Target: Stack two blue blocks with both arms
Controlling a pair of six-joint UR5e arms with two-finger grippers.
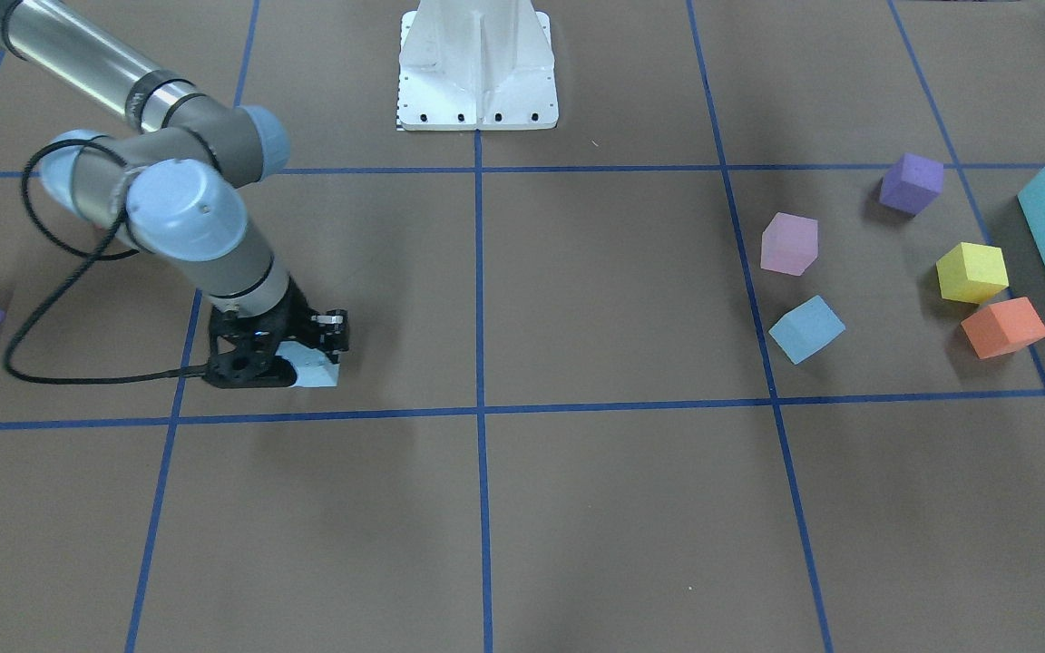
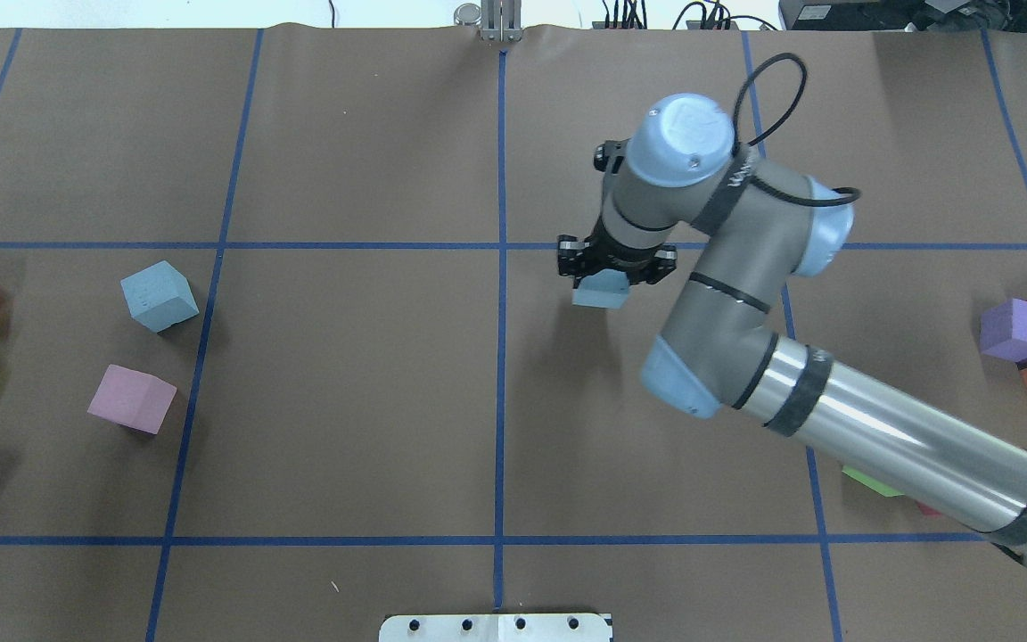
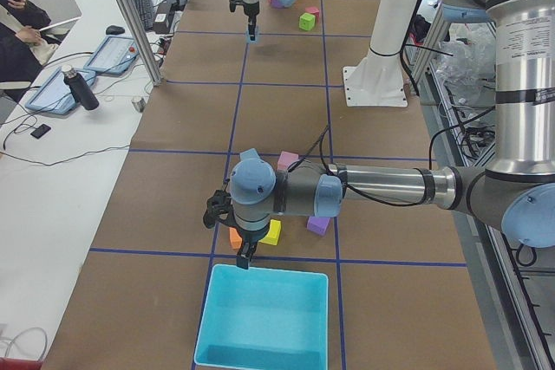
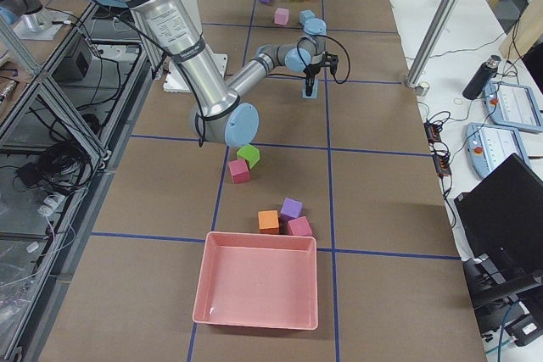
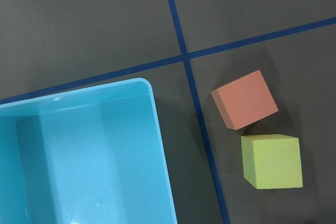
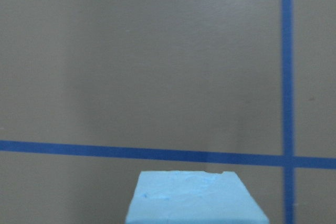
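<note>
Right arm [image 2: 888, 441] up close: a polished silver tube with black bands [image 2: 790, 392] ringing its ends. The elbow and wrist housings are matte grey, each closed by a rounded pale blue cap [image 2: 683, 138] dotted with tiny screws. A thin black cable [image 1: 123, 376] curls off the wrist, and the right gripper [image 2: 601, 290] is a black open framework. Left arm [image 3: 390, 186], same livery: silver tube, grey joints, blue caps, black cable.

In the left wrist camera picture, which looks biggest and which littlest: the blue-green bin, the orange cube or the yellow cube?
1. Turquoise bin: by far the largest, even cut off at the edge.
2. Orange cube and yellow cube: about alike, so unranked.
</note>
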